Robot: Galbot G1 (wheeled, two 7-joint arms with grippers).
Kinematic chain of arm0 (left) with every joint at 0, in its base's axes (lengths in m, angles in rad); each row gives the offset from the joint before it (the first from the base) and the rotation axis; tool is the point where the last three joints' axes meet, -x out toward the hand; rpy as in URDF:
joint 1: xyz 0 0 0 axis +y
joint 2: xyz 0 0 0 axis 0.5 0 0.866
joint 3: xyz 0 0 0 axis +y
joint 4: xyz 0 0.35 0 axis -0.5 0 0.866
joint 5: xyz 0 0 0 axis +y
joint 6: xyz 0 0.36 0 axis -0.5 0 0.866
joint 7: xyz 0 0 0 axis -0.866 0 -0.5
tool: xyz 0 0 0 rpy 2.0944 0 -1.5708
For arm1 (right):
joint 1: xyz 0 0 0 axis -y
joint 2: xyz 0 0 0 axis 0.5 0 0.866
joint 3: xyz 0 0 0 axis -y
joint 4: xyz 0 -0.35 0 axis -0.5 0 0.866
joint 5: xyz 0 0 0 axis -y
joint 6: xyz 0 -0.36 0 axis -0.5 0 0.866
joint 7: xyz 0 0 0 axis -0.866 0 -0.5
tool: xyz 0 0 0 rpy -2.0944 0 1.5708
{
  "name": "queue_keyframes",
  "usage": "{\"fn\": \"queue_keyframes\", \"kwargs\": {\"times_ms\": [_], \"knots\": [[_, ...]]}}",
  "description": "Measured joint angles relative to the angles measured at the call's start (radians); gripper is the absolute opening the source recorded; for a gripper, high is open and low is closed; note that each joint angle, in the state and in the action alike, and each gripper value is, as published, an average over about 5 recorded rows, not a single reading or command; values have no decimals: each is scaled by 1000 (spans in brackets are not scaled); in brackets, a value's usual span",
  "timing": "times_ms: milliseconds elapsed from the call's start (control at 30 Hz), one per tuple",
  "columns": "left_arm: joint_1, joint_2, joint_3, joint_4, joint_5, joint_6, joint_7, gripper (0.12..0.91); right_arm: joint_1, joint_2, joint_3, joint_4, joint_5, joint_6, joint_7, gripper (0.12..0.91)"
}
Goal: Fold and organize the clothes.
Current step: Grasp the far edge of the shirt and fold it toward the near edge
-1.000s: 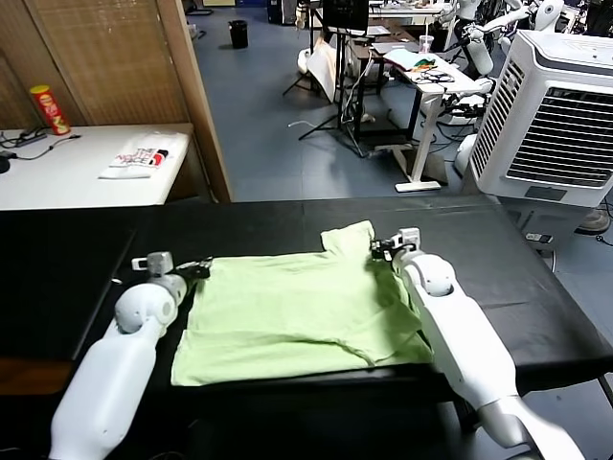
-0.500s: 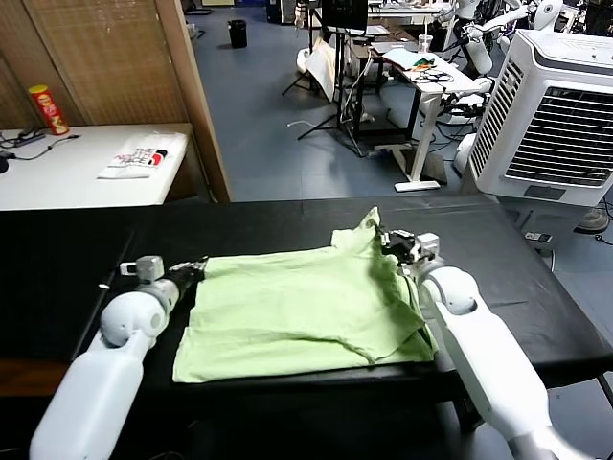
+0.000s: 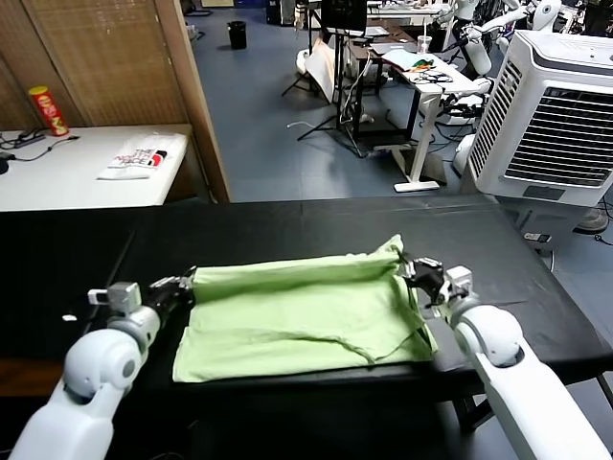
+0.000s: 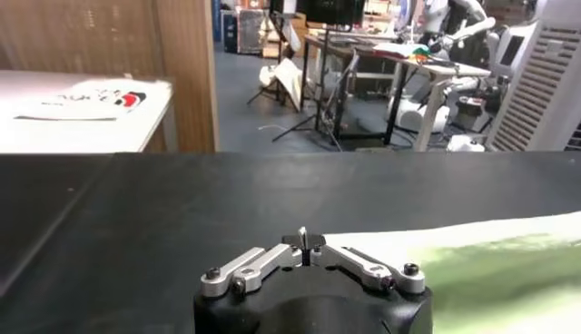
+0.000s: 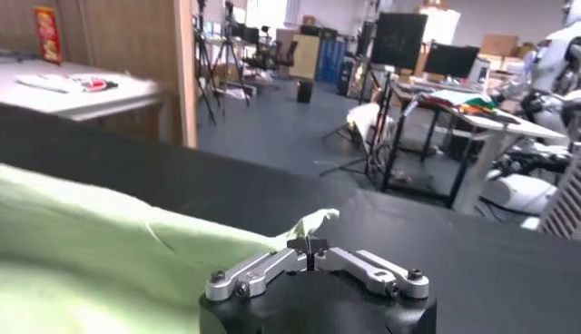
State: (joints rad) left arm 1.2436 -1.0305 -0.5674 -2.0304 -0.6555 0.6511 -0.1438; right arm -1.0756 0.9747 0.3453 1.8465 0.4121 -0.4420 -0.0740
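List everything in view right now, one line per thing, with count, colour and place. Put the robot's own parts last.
T-shirt: one, pale light green, spread on the black table, far edge lifted at both corners.
Black table: one, black, directly before the robot.
White side table: one, white, far left.
Flat printed item: one, white with red-black print, on the white side table.
Canister: one, red and yellow, upright at the side table's back.
Air cooler: one, white and grey, far right on the floor.
Bin: one, black, on the floor far back.
Left gripper: one, black, shut on the T-shirt's far left corner.
Right gripper: one, black, shut on the T-shirt's far right corner.
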Motion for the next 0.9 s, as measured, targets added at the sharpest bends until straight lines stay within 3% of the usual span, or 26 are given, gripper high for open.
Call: {"fn": "queue_keyframes", "kwargs": {"times_ms": [367, 700, 833, 900], "knots": [[130, 10, -47, -95, 24, 44, 16, 130, -197, -25, 78, 165, -35, -105, 22, 123], [202, 9, -55, -133, 91, 81, 16, 130, -288, -24, 125, 229, -32, -127, 30, 124], [220, 8, -59, -139, 112, 86, 27, 130, -312, -24, 139, 253, -27, -158, 27, 179], [226, 8, -59, -141, 123, 86, 36, 152, -326, -25, 148, 268, -25, -180, 26, 263]]}}
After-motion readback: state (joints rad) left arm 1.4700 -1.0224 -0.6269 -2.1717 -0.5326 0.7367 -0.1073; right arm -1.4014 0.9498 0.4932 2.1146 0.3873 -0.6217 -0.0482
